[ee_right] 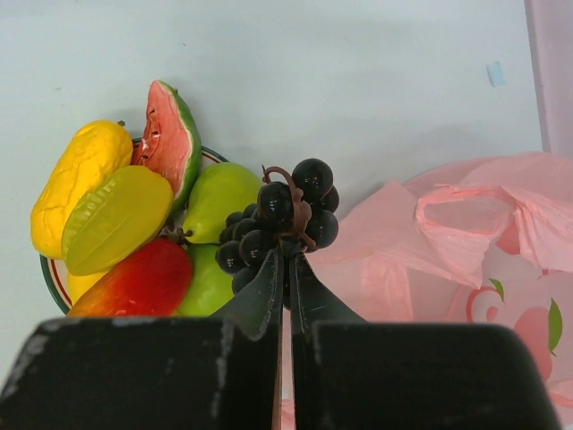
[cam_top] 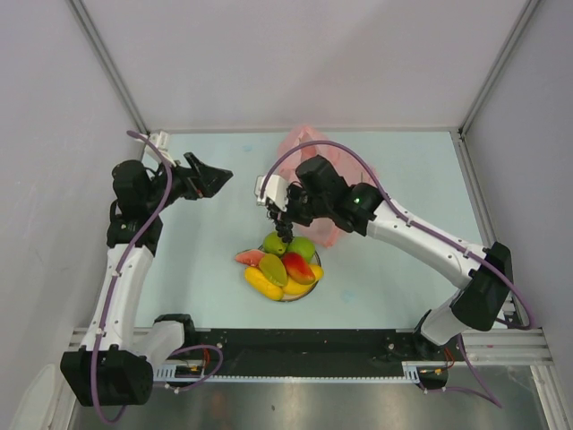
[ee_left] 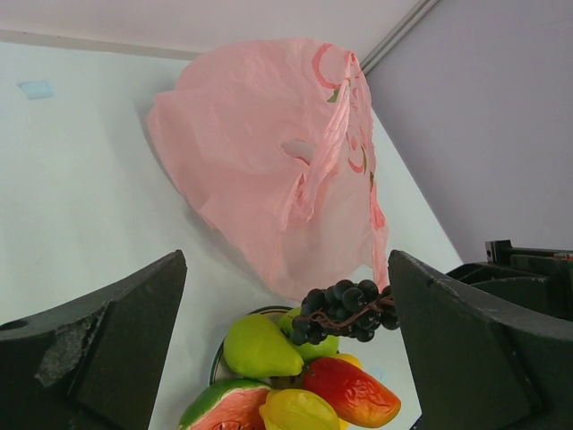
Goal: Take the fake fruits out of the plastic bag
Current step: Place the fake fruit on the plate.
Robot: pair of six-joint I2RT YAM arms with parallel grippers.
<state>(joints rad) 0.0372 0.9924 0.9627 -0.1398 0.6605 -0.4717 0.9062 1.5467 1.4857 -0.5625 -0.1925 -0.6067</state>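
My right gripper (ee_right: pixel 287 255) is shut on the dark purple grape bunch (ee_right: pixel 277 222) and holds it in the air over the plate's far edge; the bunch also shows in the left wrist view (ee_left: pixel 345 312). The plate (cam_top: pixel 285 296) holds a watermelon slice (ee_right: pixel 170 136), green pears (ee_right: pixel 219 197), a yellow fruit (ee_right: pixel 76 184), a yellow-green starfruit (ee_right: pixel 116 218) and a red-orange mango (ee_right: pixel 139 279). The pink plastic bag (ee_left: pixel 269 161) lies crumpled behind the plate, to my right gripper's right (ee_right: pixel 457 242). My left gripper (cam_top: pixel 208 176) is open and empty, left of the plate.
The pale table top (cam_top: pixel 206 287) is enclosed by grey walls on three sides. A small blue mark (ee_left: pixel 36 89) sits on the table at the far left. The right arm (cam_top: pixel 421 235) stretches across the right half of the table.
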